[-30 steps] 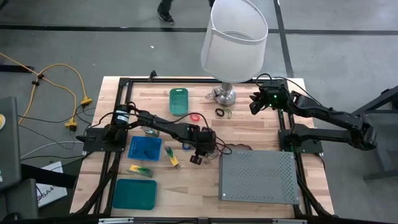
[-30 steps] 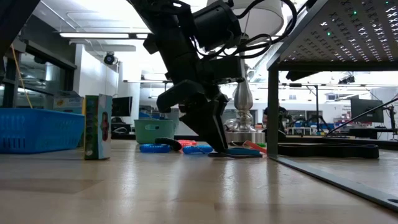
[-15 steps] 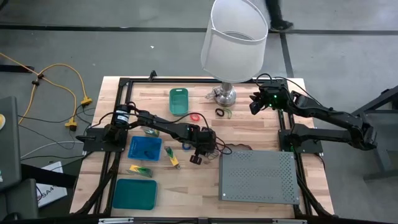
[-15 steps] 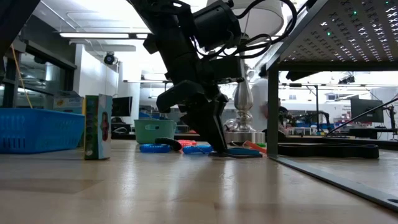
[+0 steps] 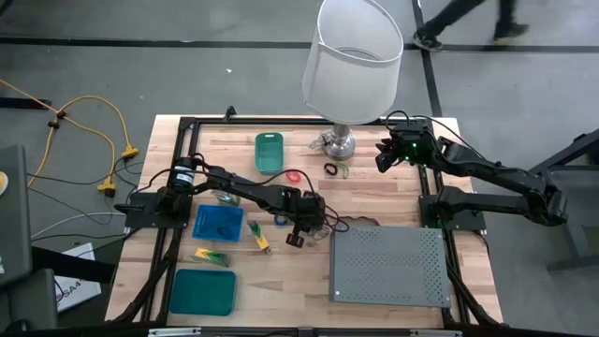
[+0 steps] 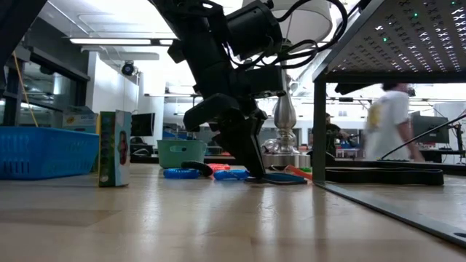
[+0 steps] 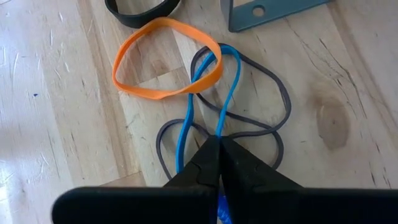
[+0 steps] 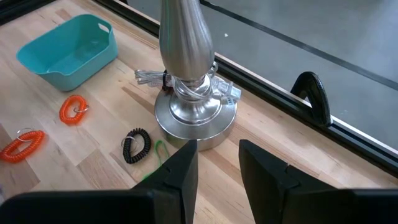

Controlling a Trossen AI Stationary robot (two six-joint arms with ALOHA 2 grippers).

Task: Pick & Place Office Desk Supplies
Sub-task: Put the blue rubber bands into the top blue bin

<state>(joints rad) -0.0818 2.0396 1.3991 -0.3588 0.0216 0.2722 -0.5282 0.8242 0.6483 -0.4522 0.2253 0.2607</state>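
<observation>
My left gripper point(image 7: 219, 148) is shut on a blue rubber band point(image 7: 211, 68) at the table's middle point(image 5: 298, 239). In the low view its fingers point down at the tabletop point(image 6: 255, 171). The blue band lies over a grey band point(image 7: 273, 118) and under an orange band point(image 7: 163, 59). A black band point(image 7: 143, 7) lies beyond them. My right gripper point(image 8: 217, 165) is open above the far right of the table point(image 5: 382, 159), near the lamp base point(image 8: 196, 115). It touches nothing. Orange coils point(image 8: 74, 109) and a black coil point(image 8: 137, 144) lie on the wood. My left gripper pinches the blue band's near end point(image 7: 219, 124) between its two fingertips, coming from above and pointing down. The band stretches away from the fingers as a long narrow loop. It lies on the table across the grey band.
The grey perforated box point(image 5: 388, 267) stands right beside the left gripper. A white-shaded lamp point(image 5: 351, 65) stands at the far edge. A teal bin point(image 5: 269, 152), a blue basket point(image 5: 217, 225), a teal tray point(image 5: 202, 292) and yellow-green blocks point(image 5: 211, 255) fill the left half. A person point(image 6: 389, 120) walks beyond the table.
Both arms and the supplies have kept still. A person has walked past beyond the table's far edge, toward the right.
</observation>
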